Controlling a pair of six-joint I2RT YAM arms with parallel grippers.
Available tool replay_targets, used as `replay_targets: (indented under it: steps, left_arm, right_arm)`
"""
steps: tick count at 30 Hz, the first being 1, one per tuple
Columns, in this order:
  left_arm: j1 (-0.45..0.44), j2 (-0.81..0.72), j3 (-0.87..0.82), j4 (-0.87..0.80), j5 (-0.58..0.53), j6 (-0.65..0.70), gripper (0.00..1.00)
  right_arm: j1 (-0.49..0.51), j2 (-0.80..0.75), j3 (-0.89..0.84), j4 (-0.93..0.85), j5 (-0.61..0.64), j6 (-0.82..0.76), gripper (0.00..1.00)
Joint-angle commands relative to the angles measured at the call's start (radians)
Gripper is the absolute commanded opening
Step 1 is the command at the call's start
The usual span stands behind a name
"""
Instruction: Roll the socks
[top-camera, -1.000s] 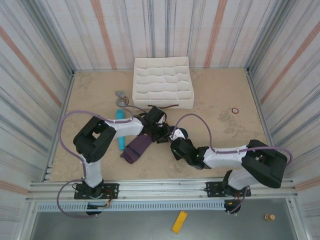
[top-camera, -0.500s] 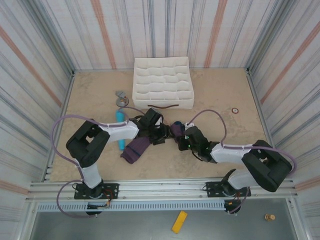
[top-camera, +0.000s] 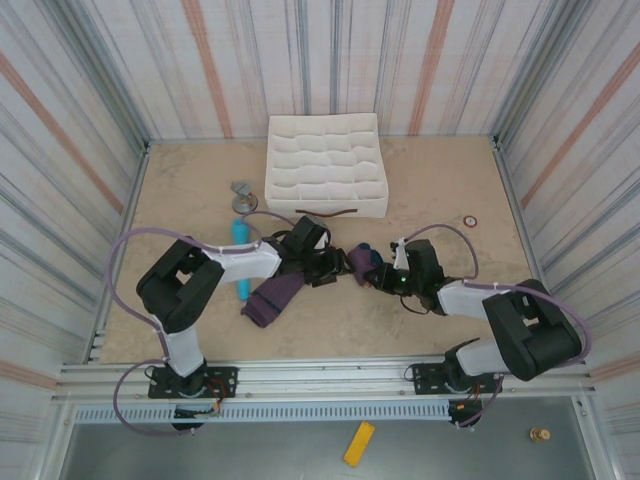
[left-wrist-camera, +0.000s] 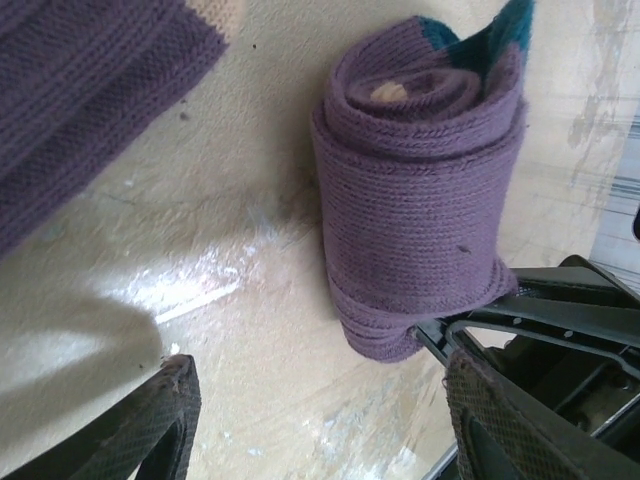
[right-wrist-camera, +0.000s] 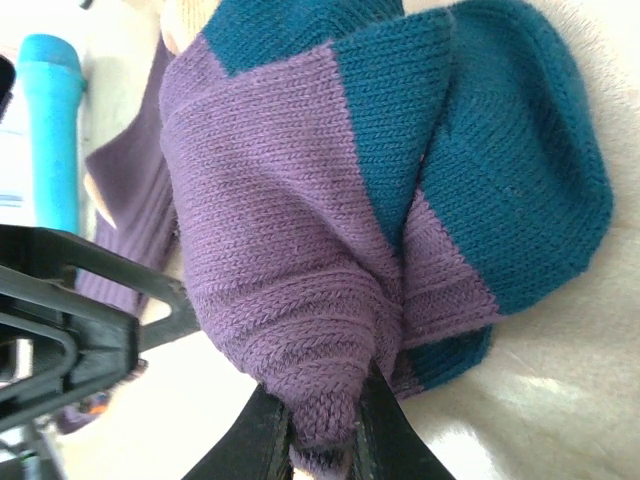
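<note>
The rolled sock (left-wrist-camera: 420, 180), purple with a teal toe, lies near the middle of the surface (top-camera: 450, 180), between the two pincers. Its lower end is pinched by the right pincer (right-wrist-camera: 322, 438), whose jaws are closed narrowly on the knit. The left pincer (left-wrist-camera: 320, 430) is spread wide just beside the roll and nothing is held in it. The step in hand is judged to be the securing of this roll. For it to be done well, the pinch should be kept firm, and the body of the roll should be steadied across its width by the left pincer before any fabric is drawn over. The pull is best made along the surface, not upward, so that the layers are not unwound. Two socks are counted: one rolled, and one flat sock (top-camera: 272, 297) not yet rolled. One blue cylinder (top-camera: 240, 255), one white tray (top-camera: 330, 208) and two pincers are also counted.
</note>
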Motion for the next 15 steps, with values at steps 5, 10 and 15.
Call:
replay_targets:
  steps: [5,10,15]
  left_arm:
    - [-0.012,0.049,0.076,-0.012,-0.071,0.006,0.67]
    - [-0.018,0.078,0.095,0.017,-0.084,-0.012,0.65]
    - [-0.019,0.12,0.112,0.022,-0.083,-0.023,0.61]
  right_arm:
    - [-0.066,0.151,-0.039,-0.151,-0.107,0.1,0.0]
    - [-0.112,0.168,-0.028,-0.19,-0.135,0.135,0.0]
    - [-0.16,0.214,-0.011,-0.209,-0.183,0.169,0.0]
